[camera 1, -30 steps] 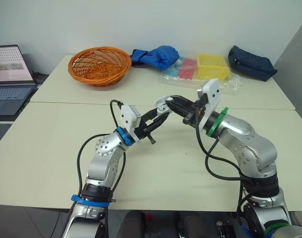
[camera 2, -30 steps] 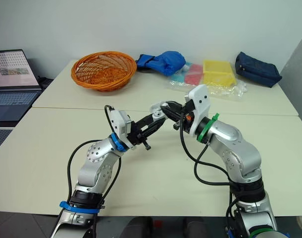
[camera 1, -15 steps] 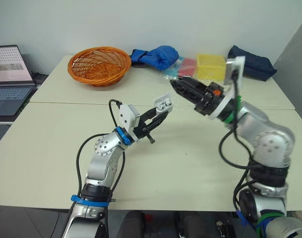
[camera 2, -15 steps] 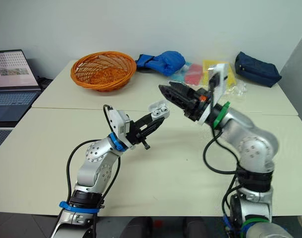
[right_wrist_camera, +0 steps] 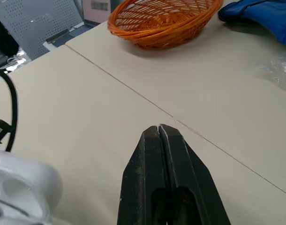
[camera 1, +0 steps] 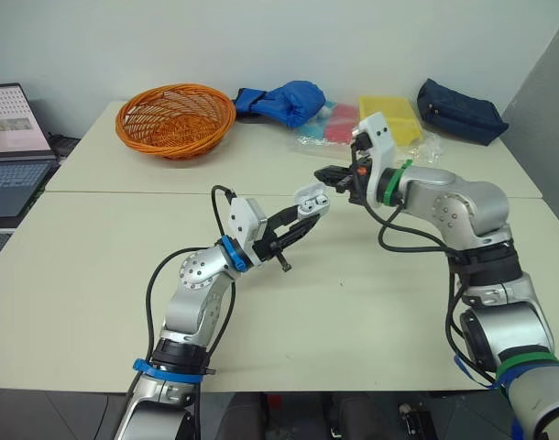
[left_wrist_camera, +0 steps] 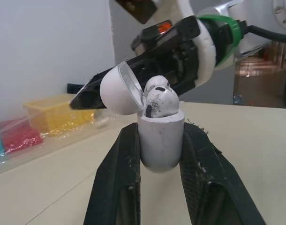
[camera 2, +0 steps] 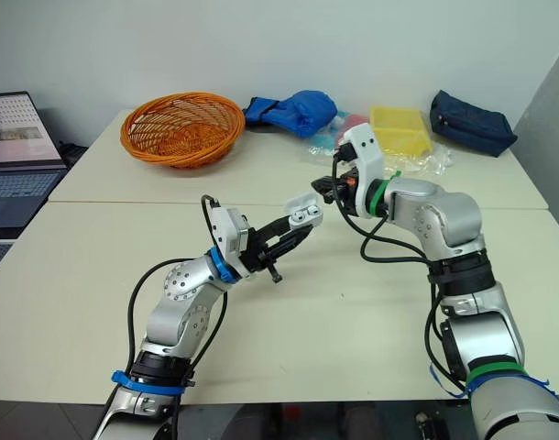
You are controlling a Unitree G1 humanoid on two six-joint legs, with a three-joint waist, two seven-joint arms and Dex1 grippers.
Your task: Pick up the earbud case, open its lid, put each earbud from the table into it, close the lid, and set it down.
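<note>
We list: earbud case (left_wrist_camera: pixel 161 145), white, upright, raised over the table (camera 1: pixel 371 293), clamped in the left gripper (camera 1: pixel 305 218). Lid (left_wrist_camera: pixel 116 90) tipped open; earbuds (left_wrist_camera: pixel 160 101) seated inside. Right gripper (right_wrist_camera: pixel 160 127): fingers pressed together, gripping nothing, tips just beside the open lid.

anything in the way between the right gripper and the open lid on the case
Nothing visible does. The right gripper, fingers shut, hangs just beside the open lid of the earbud case, which the left gripper holds above the table; only air lies between them.
</note>
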